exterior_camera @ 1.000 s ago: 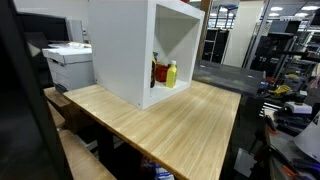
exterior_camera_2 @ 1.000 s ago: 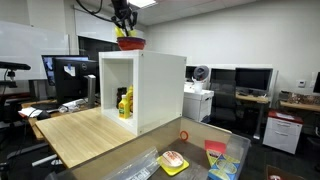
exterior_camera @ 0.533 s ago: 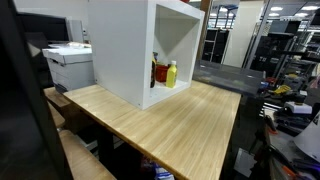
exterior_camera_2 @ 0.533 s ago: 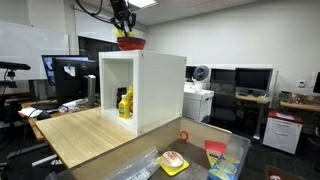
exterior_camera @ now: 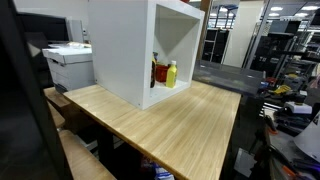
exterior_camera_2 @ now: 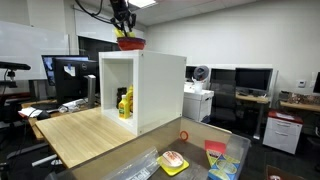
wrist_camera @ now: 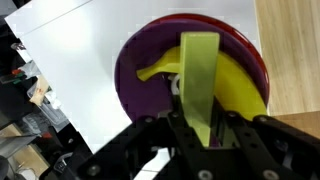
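My gripper is shut on an upright yellow-green block. That block is over a stack of bowls, a purple one with a banana in it and a red one at the outside. The stack sits on or just above the top of a white open-fronted cabinet, with my gripper over it. In the wrist view the cabinet's white top lies under the stack. The arm is out of view in the exterior view that faces the cabinet's opening.
The cabinet stands on a wooden table and holds a yellow bottle and a red one. A clear tray with food items and a small blue and yellow box in it sits in front. Monitors and desks surround.
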Available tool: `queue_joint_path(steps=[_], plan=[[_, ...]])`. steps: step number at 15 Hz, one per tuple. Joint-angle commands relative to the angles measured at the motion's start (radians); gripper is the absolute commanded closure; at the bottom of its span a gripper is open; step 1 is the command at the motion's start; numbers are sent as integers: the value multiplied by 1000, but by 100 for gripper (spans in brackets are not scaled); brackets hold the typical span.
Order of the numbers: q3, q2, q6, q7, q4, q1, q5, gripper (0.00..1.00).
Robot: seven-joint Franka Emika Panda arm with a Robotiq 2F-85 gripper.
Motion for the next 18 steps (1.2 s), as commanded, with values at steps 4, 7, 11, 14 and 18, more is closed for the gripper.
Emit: queue_joint_path(steps=[4, 7, 11, 14, 18], plan=[[4, 6, 0, 14, 6, -5, -12, 34], [2, 8, 0, 16, 10, -6, -14, 12], [-3, 20, 2, 25, 30, -10, -11, 0], [-21, 64, 1, 53, 108, -27, -10, 0], [-21, 58, -5, 34, 100, -27, -2, 0]])
